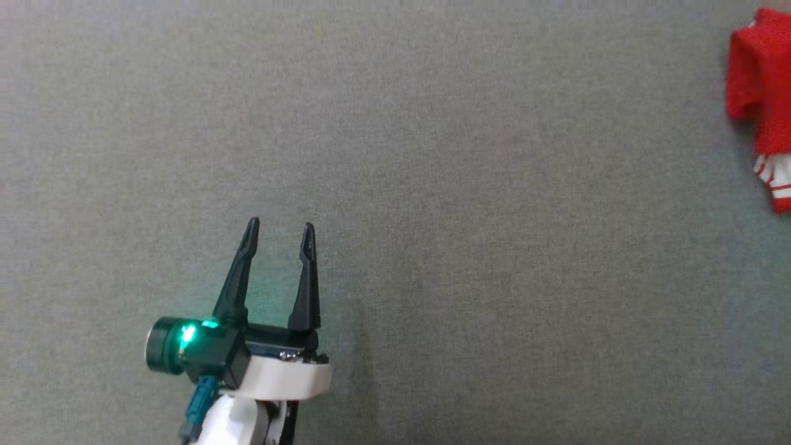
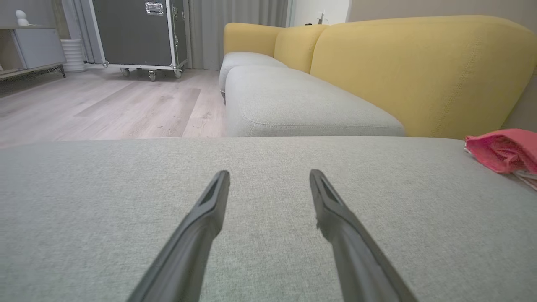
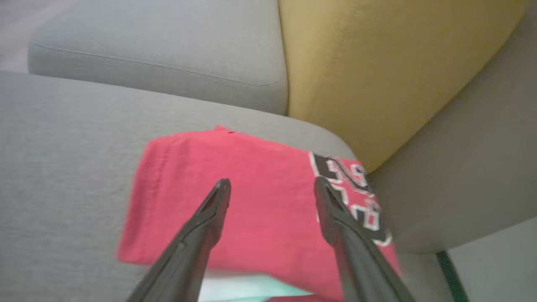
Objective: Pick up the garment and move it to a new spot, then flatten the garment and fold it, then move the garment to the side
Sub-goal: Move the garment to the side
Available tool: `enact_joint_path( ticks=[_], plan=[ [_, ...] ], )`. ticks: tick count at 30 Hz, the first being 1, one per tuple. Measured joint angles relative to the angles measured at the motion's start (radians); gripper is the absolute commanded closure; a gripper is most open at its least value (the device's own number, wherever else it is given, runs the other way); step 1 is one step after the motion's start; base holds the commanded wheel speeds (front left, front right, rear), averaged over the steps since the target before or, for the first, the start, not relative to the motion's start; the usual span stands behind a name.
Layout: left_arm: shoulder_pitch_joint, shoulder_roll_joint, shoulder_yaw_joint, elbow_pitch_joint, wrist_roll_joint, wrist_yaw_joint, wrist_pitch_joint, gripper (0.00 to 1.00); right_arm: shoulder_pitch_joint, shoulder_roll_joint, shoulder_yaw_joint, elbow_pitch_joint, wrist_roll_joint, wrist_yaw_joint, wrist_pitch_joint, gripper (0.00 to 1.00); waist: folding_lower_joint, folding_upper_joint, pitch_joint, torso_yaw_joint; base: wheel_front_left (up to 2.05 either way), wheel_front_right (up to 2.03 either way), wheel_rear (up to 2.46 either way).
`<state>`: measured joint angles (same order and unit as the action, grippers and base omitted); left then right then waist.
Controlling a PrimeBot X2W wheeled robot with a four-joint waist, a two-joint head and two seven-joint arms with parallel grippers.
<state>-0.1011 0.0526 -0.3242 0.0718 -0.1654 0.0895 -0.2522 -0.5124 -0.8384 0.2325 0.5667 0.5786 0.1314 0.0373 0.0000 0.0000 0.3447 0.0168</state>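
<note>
Beneath right pincer (image 3: 272, 181) lies garment (image 3: 251, 159).

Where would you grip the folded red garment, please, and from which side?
I would grip the garment at its plain red edge facing the open grey cushion, from above: it lies flat in layers, and the yellow backrest crowds its far side. The right gripper hovers open over it.

Red garment (image 3: 251, 201) — black-white print at edge, possibly numerals — too blurred to read.

A wheeled black case (image 2: 134, 33) stands on wooden floor (image 2: 105, 109); yellow sofa (image 2: 419, 71) nearby.
</note>
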Motion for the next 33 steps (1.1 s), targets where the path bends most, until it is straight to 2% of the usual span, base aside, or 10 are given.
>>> enact_joint_path(
  ticks=[5,11,15,18,24,27,33],
  plan=[
    [0.041,-0.001,0.022,0.022,0.000,-0.003,0.000,0.00,0.089,0.191,0.006,-0.028,-0.055,0.000,-0.063,0.00,-0.0001,0.0000,-0.070,-0.002,0.00,0.00,0.00],
    [0.130,0.000,0.058,0.045,-0.013,-0.011,0.000,0.00,0.198,0.393,0.089,-0.039,-0.117,0.000,-0.218,0.00,-0.0002,0.0000,-0.174,0.000,0.00,0.00,0.00],
    [0.185,0.000,0.079,0.053,-0.038,-0.012,0.000,0.00,0.280,0.505,0.118,-0.033,-0.156,0.000,-0.279,0.00,-0.0003,0.0000,-0.248,0.001,0.00,0.00,0.00],
    [0.227,0.000,0.093,0.054,-0.047,-0.019,0.000,0.00,0.348,0.573,0.073,-0.085,-0.202,0.000,-0.285,0.00,-0.0003,0.0001,-0.303,0.000,0.00,0.00,0.00],
    [0.267,0.001,0.105,0.029,-0.035,-0.019,0.000,0.00,0.497,0.673,-0.062,-0.320,-0.328,0.000,-0.288,0.00,-0.0004,0.0001,-0.372,-0.001,0.00,0.00,0.00],
    [0.276,0.001,0.114,0.012,-0.027,-0.020,0.000,0.00,0.575,0.700,-0.105,-0.364,-0.368,0.000,-0.288,0.00,-0.0002,0.0001,-0.388,-0.003,0.00,0.00,0.00],
    [0.305,0.001,0.126,0.001,-0.027,-0.020,0.000,0.00,0.634,0.726,-0.129,-0.377,-0.397,0.000,-0.288,0.00,-0.0002,0.0001,-0.406,-0.007,0.00,0.00,0.00]
  ],
)
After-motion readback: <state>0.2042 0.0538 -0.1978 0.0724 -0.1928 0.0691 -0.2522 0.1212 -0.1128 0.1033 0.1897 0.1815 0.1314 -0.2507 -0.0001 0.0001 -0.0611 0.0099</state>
